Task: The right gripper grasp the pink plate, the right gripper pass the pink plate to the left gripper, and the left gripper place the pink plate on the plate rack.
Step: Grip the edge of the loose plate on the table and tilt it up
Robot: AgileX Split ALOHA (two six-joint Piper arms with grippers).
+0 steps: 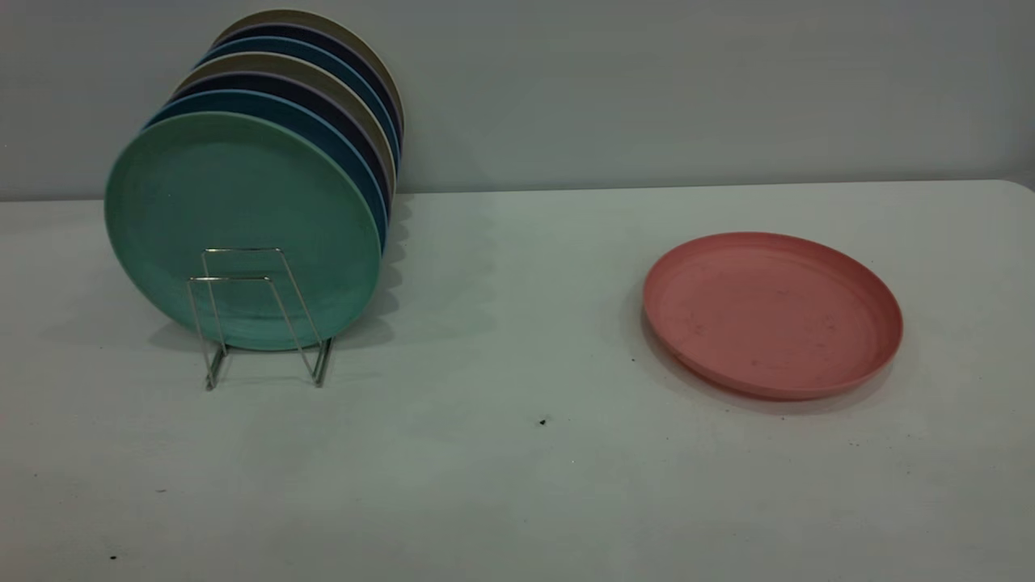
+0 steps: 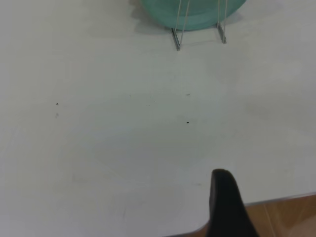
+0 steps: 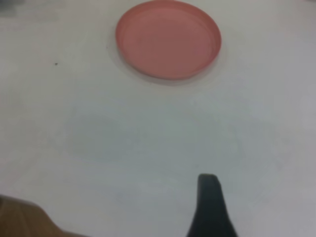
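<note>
- We see the pink plate (image 1: 772, 314) lying flat, rim up, on the white counter (image 1: 501, 485), toward the right side in the exterior view.
- We see the plate rack (image 1: 259, 319) standing on the left side of the counter, well apart from the pink plate.
- The rack carries a row of upright plates; the green plate (image 1: 242, 230) stands at the front, with blue plates (image 1: 340, 133) and beige ones behind it.
- Two wire loops of the rack stand bare in front of the green plate.
- Neither arm appears in the exterior view.
- In the left wrist view, we see one black finger of the left gripper (image 2: 226, 207) over the counter near its edge, with the foot of the rack (image 2: 197, 34) and the lower rim of the green plate (image 2: 197, 17) farther off.
- In the right wrist view, we see one black finger of the right gripper (image 3: 211, 207) above bare counter, apart from the pink plate (image 3: 168, 38).
- We cannot tell whether the jaws of either gripper are open or closed, since only one finger shows on each; neither touches a plate.
</note>
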